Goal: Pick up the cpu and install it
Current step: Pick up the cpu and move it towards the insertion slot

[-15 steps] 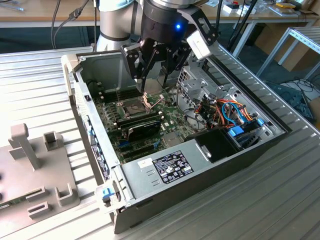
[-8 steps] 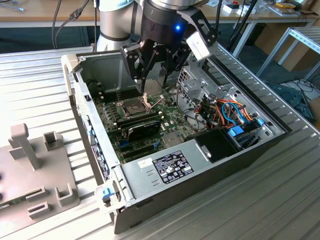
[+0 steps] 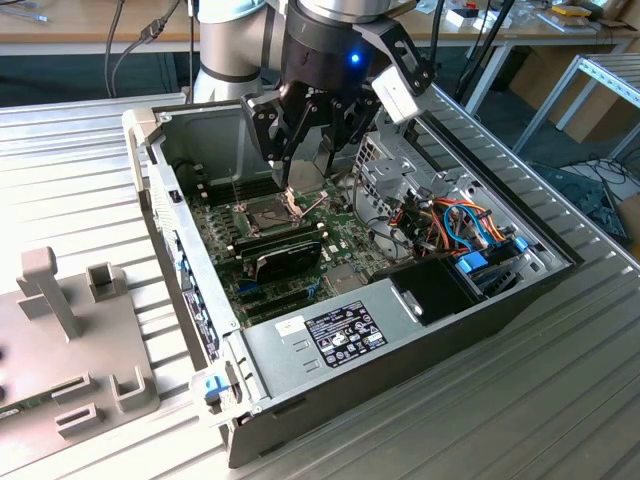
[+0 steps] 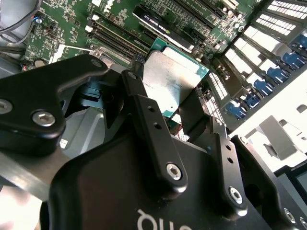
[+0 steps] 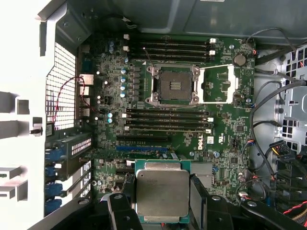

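So pickup looks done: cpu [image 5: 162, 191] is clamped between the jaws, metal lid showing, held above the motherboard [image 5: 220, 139] inside the open case [image 3: 300, 345]. Socket [image 5: 173, 85] stands open and empty, so seating the chip is not yet done

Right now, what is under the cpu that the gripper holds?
The cpu, held by the gripper, hangs over the green motherboard, whose socket is empty. What lies directly beneath it is covered by the chip itself.
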Robot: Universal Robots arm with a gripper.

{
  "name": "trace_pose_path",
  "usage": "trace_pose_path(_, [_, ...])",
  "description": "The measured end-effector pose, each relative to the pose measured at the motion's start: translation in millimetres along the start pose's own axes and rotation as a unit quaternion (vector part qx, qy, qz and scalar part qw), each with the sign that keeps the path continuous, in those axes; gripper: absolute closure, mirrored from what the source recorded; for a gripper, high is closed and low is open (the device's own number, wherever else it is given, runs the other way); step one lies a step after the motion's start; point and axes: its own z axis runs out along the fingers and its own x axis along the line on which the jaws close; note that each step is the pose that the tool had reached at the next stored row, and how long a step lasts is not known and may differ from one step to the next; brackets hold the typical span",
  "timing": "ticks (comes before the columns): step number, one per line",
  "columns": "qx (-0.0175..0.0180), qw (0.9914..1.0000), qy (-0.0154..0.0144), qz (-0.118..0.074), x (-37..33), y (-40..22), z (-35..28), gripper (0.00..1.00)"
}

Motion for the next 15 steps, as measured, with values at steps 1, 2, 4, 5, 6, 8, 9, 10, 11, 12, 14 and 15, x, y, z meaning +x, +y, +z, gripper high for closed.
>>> trace_pose_path(1, [-0.0001, 1.0, 0.0, 0.0, 0.0, 0.0, 0.3, 0.45])
trace_pose_path(2, [-0.0002, 1.0, -0.0001, 0.0, 0.0, 0.0, 0.6, 0.45])
trace_pose_path(4, [0.0, 1.0, 0.0, 0.0, 0.0, 0.0, 1.3, 0.45])
trace_pose_path(5, [0.0, 1.0, 0.0, 0.0, 0.0, 0.0, 1.8, 0.45])
trace_pose_path(6, [0.0, 1.0, 0.0, 0.0, 0.0, 0.0, 2.3, 0.45])
trace_pose_path(8, [0.0, 1.0, 0.0, 0.0, 0.0, 0.0, 3.6, 0.45])
trace_pose_path(9, [0.0, 1.0, 0.0, 0.0, 0.0, 0.0, 4.2, 0.45])
trace_pose_path(10, [0.0, 1.0, 0.0, 0.0, 0.0, 0.0, 4.6, 0.45])
trace_pose_path(11, [0.0, 1.0, 0.0, 0.0, 0.0, 0.0, 5.6, 0.45])
trace_pose_path(12, [0.0, 1.0, 0.0, 0.0, 0.1, 0.0, 6.0, 0.45])
trace_pose_path(14, [0.0, 1.0, 0.0, 0.0, 0.1, 0.0, 6.5, 0.45])
trace_pose_path(15, [0.0, 1.0, 0.0, 0.0, 0.1, 0.0, 6.7, 0.45])
